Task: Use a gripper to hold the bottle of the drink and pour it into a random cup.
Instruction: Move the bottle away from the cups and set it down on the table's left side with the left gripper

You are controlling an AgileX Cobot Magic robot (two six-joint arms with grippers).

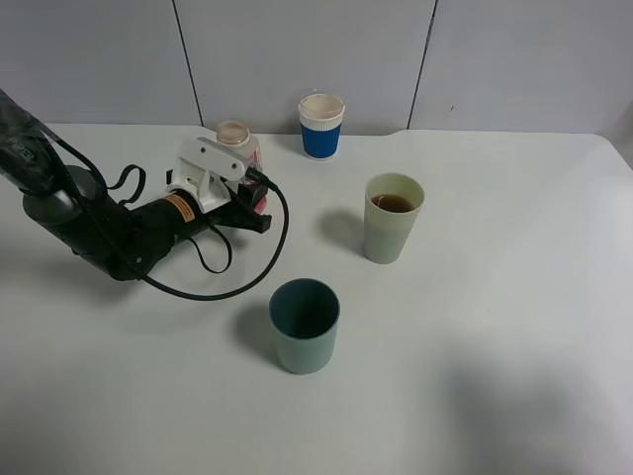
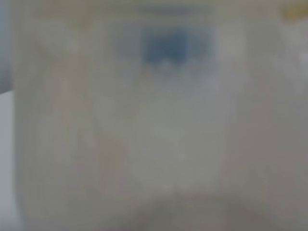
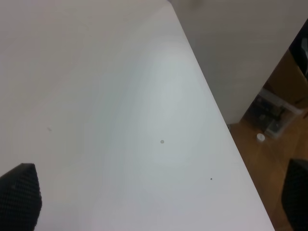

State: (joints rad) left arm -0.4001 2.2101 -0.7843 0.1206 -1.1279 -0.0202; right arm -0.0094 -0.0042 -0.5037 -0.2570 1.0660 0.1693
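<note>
Bottle position: the small clear plastic bottle with pink-magenta label stands upright on the white table, long axis vertical, its open wide neck pointing up, toward the rear left of the surface. The left white plastic two-fingered gripper on the black arm lies at the bottle's near side, at label height; whether its jaws are clamped on the bottle or merely beside it cannot be told from the high view.

The tall pale yellow-green plastic tumbler stands upright to the right of the bottle, apart from it, with brown liquid visible inside. The blue-and-white paper cup stands near the back wall, just right of the bottle. The shorter dark teal cup stands nearer the front, well apart from the others.

View differences: the left wrist view is badly blurred, filled by a pale surface with a blue smudge, possibly the bottle at close range. The right wrist view shows bare table, its right edge, and wooden floor beyond; dark finger tips sit wide apart at the frame corners, so the right jaws are released.

Open room: the table's front and right portions carry nothing.
</note>
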